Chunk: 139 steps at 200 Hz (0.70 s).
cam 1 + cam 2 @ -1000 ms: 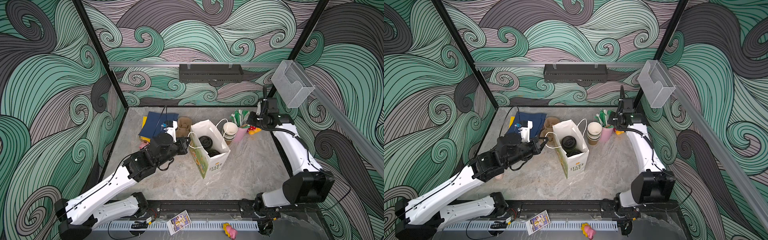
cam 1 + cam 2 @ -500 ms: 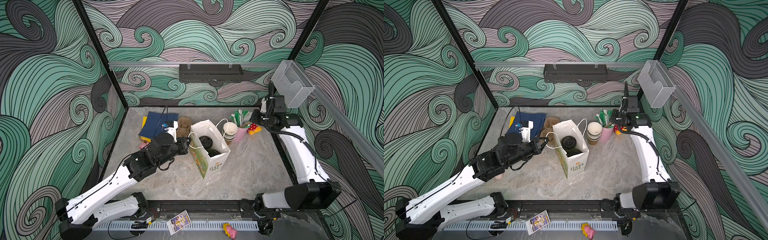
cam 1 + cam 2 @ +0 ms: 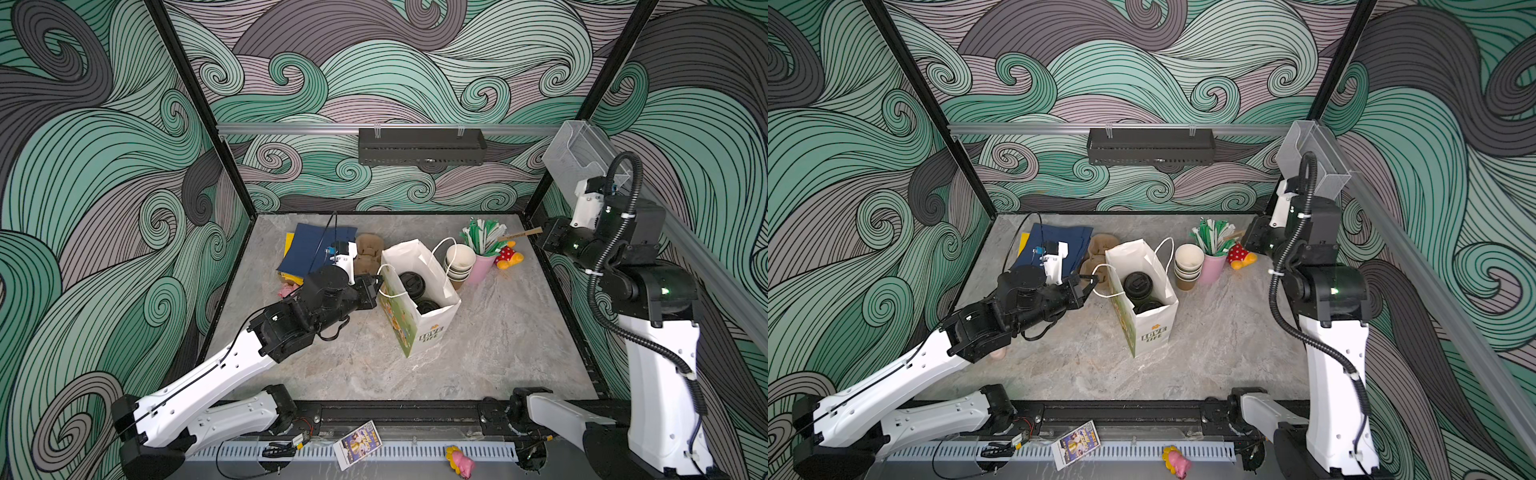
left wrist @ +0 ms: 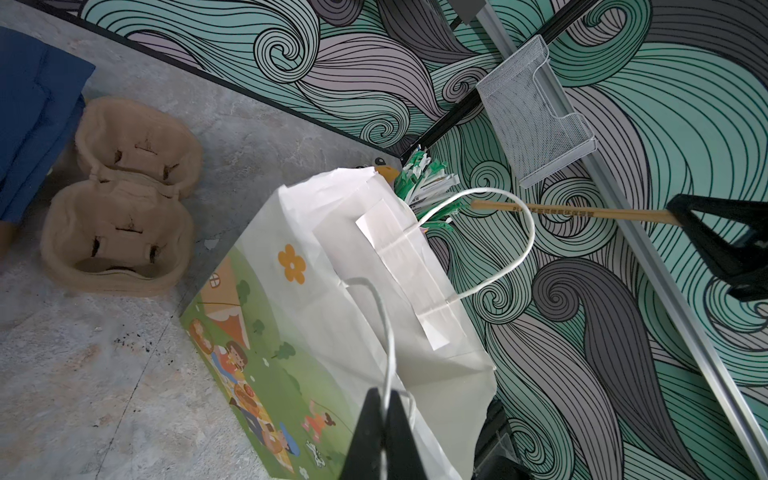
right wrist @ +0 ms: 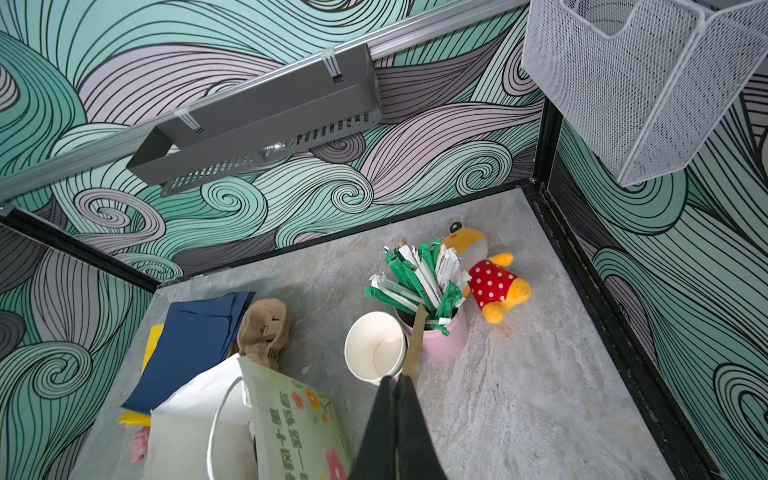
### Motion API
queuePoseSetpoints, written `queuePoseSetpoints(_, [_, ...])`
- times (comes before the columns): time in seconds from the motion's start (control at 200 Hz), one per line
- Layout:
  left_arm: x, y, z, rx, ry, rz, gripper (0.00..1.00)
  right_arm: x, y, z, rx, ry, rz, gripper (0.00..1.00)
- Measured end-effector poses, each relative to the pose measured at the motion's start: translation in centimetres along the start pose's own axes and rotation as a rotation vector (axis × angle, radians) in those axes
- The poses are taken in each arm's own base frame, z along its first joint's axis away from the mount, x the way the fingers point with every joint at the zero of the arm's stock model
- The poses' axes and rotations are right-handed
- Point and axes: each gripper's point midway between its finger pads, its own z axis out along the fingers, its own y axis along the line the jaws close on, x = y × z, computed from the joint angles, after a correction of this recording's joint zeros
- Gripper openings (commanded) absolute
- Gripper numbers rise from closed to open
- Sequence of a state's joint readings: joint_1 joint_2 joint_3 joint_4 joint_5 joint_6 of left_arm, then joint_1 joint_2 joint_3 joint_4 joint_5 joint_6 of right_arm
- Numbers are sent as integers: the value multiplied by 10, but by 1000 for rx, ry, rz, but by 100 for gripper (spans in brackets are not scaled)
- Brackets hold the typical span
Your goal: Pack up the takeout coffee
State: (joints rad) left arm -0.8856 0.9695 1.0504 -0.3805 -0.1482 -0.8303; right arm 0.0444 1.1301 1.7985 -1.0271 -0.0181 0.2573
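Left fingers (image 4: 368, 440) stand narrow, pinching the paper bag's (image 3: 424, 328) near handle (image 4: 390, 340); hold its mouth steady. The lidded cups (image 3: 411, 282) sit inside. Farther back, right fingers (image 5: 378, 440), closed on a brown stick (image 5: 415, 345), should, I judge, drop it in beside them.

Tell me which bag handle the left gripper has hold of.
The handle on the printed side, caught between the fingers of the left gripper; the far handle loops free.
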Motion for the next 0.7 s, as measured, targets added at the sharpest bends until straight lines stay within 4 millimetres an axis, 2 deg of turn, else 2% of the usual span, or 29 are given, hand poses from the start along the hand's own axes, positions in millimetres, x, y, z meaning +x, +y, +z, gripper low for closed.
queuePoseSetpoints(0.095, [0,0,0,-2,-1,15,45,3,4,-15,-21,18,-18,0])
queuePoseSetpoints(0.195, [-2,3,-4,-12,-13,45,58,15,9,-34,-54,60,-30,0])
queuePoseSetpoints(0.295, [-11,5,-17,-33,-44,107,64,34,14,-55,-97,121,-40,0])
queuePoseSetpoints(0.385, [-29,-6,-36,-14,-94,181,67,53,19,-71,-143,181,-48,0])
queuePoseSetpoints(0.45, [-45,-24,-50,34,-129,245,67,67,25,-83,-186,219,-51,0])
queuePoseSetpoints(0.52, [-55,-55,-60,117,-136,336,68,80,32,-93,-239,258,-52,0])
queuePoseSetpoints(0.595, [-51,-93,-65,225,-108,448,69,90,41,-102,-297,294,-53,0])
queuePoseSetpoints(0.645, [-40,-120,-64,307,-71,537,69,96,47,-106,-336,317,-55,0])
queuePoseSetpoints(0.695, [-26,-138,-58,363,-33,614,70,102,51,-109,-367,341,-58,0])
